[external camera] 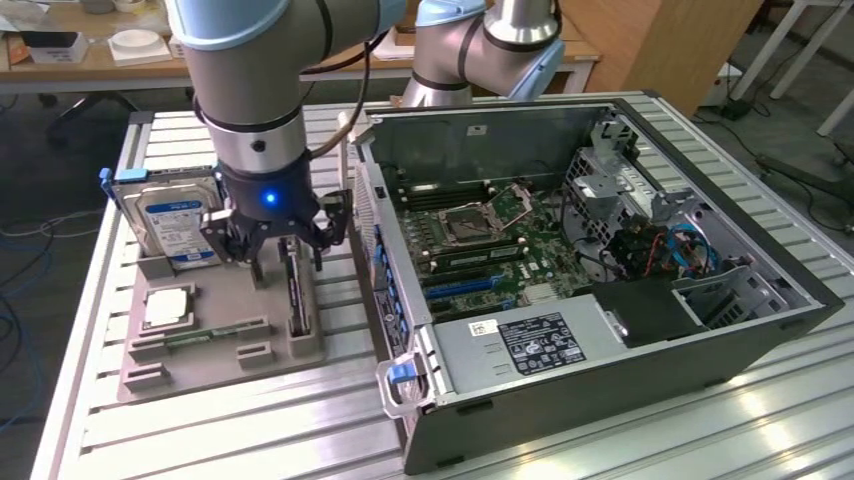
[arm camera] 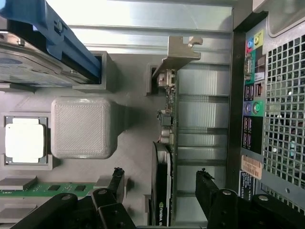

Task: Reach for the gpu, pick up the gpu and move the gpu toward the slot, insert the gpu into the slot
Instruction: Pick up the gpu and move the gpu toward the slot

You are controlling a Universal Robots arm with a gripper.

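Observation:
The gpu point(external camera: 296, 298) is a thin dark card standing on edge in a groove of the grey holder tray point(external camera: 220, 372), at the exterior view's left. My gripper point(external camera: 287, 255) hangs open just above it, one finger on each side. In the wrist view the gpu point(arm camera: 167, 143) runs between the two black fingers point(arm camera: 116, 180), with gaps on both sides, and its metal bracket point(arm camera: 181, 50) is at the far end. My gripper point(arm camera: 161, 182) touches nothing. The slot point(external camera: 465, 284) is a long strip on the green motherboard inside the open computer case point(external camera: 601, 330).
A silver hard drive point(external camera: 174, 225) in a blue frame stands at the tray's back. A processor chip point(external camera: 170, 308) and a green memory stick point(external camera: 214, 333) lie in the tray. The case's rear wall point(arm camera: 252, 119) stands close beside the gpu. A second arm's base point(external camera: 481, 50) is behind.

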